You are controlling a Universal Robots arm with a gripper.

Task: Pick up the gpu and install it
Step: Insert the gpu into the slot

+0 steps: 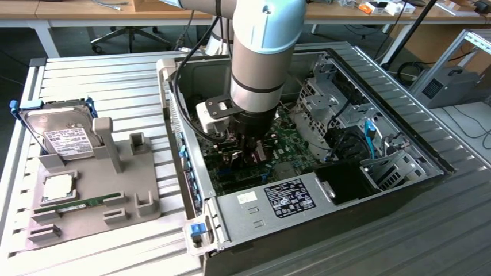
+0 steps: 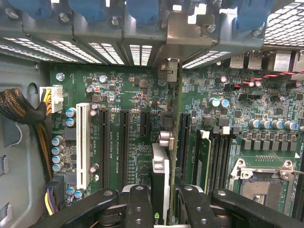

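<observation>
Gripper (image 2: pixel 165 202) jaws pinch narrow on the gpu (image 2: pixel 160 166), edge-on over the motherboard (image 2: pixel 118 95) inside the case (image 1: pixel 307 244) at the exterior view's centre; I'd worry its bracket (image 2: pixel 168 71) snags the rear frame or the edge misses a slot.

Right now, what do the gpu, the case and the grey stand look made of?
The gpu, edge-on in the claw: green circuit board, bracket shiny, likely metal. The case: bare sheet metal, dull grey with punched vents. The stand: probably plastic, matte grey, rounded moulded posts.
</observation>
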